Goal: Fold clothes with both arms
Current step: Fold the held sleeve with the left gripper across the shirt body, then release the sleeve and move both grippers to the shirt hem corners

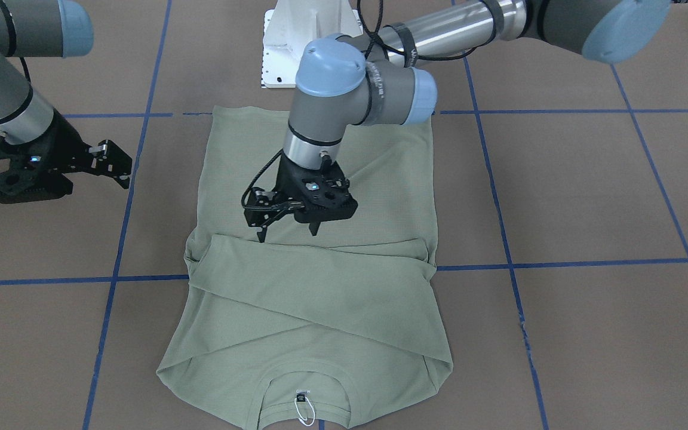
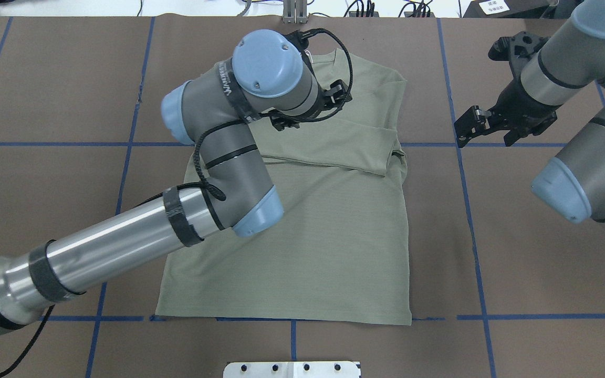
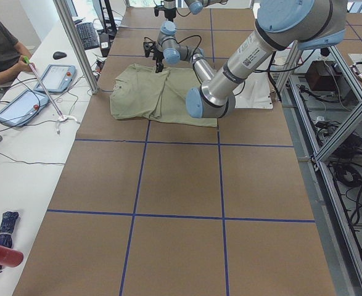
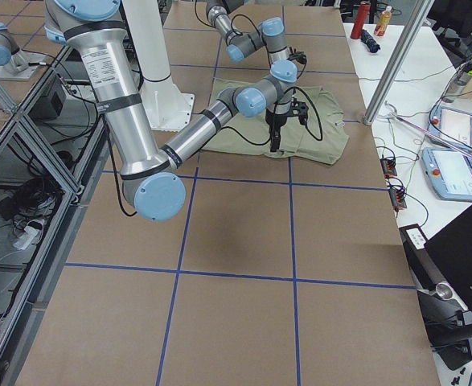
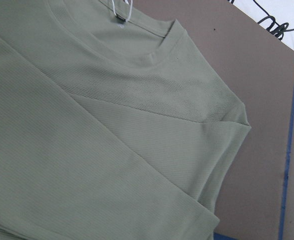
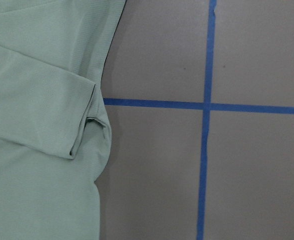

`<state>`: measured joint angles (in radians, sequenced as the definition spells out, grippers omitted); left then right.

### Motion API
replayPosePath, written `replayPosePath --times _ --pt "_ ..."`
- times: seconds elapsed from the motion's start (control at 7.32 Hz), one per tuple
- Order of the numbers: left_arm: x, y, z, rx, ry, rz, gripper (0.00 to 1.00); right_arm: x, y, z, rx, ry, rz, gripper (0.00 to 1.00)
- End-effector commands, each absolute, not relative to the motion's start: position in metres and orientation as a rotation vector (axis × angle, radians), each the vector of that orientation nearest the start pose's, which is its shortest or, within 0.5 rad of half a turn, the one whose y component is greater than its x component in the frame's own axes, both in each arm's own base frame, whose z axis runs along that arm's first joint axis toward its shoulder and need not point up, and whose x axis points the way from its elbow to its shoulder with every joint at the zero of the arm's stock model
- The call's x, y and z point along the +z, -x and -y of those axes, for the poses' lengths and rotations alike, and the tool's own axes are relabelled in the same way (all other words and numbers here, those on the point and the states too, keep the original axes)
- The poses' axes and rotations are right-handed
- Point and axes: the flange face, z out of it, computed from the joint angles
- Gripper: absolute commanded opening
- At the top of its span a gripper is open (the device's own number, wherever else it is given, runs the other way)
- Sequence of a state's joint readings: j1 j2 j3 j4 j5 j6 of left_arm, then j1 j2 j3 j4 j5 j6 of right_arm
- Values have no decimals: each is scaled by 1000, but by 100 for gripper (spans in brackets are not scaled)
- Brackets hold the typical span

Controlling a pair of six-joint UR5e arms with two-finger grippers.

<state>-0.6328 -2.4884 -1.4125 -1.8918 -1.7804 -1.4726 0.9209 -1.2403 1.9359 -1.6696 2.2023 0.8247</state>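
The shirt (image 1: pixel 320 310) lies flat on the counter (image 1: pixel 589 197) straight out from the white pedestal (image 1: pixel 284 54). Its hem is on the pedestal's side, while the round neck and white tag (image 1: pixel 303 411) are at the end farthest from the pedestal, so the long axis runs directly away from the pedestal. Both sleeves are folded in across the chest, making a crossed band about halfway out from the pedestal. The left gripper (image 1: pixel 287 232) hangs right above the cloth, jaws spread and empty, tips pointing down just on the pedestal side of that sleeve band's edge, well clear of the fabric. The right gripper (image 1: pixel 118 164) is off the shirt altogether, over bare counter. It sits roughly as far from the pedestal as the sleeve band, jaws also parted with nothing in them. Its wrist camera looks down on the garment's side edge, where a folded sleeve bunches next to a blue tape cross (image 6: pixel 205 106). So the left arm is plainly the nearer one, with cloth directly beneath its jaws; for the right jaws the shirt lies sideways, across a gap of counter. My read is that the lengthwise fold comes next. That needs one jaw at each side edge, equally far from the pedestal, and neither is there yet.
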Motion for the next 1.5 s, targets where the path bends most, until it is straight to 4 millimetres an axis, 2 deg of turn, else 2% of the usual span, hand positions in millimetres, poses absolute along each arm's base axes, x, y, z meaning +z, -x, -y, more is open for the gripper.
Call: replayPosePath --times 0.0,0.14,0.27,0.41,0.55,0.68,0.82,0.96,1.09,1.37 --pt "200 -442 499 -195 -295 -1016 100 322 347 432 59 -36 876 100" --pt "231 -400 473 -111 -346 -992 100 324 379 386 104 -52 889 100" --pt "258 -374 451 -88 -346 -969 100 322 400 347 99 -46 883 100" --pt "273 -350 432 -66 -353 -959 100 329 417 306 126 -26 876 100" --pt "295 -331 416 -64 -340 -934 100 338 425 269 115 -42 886 100" --pt "318 -318 405 -70 -321 -908 100 345 438 238 102 -35 870 100" --pt "321 -311 399 -83 -312 -907 100 349 450 218 100 -36 858 100" --pt "316 -307 394 -81 -316 -916 100 357 451 214 93 -31 843 99" --pt "317 -307 394 -81 -315 -915 100 360 460 212 85 -24 837 98" --pt "314 -307 391 -68 -294 -932 100 378 472 208 76 -13 803 98"
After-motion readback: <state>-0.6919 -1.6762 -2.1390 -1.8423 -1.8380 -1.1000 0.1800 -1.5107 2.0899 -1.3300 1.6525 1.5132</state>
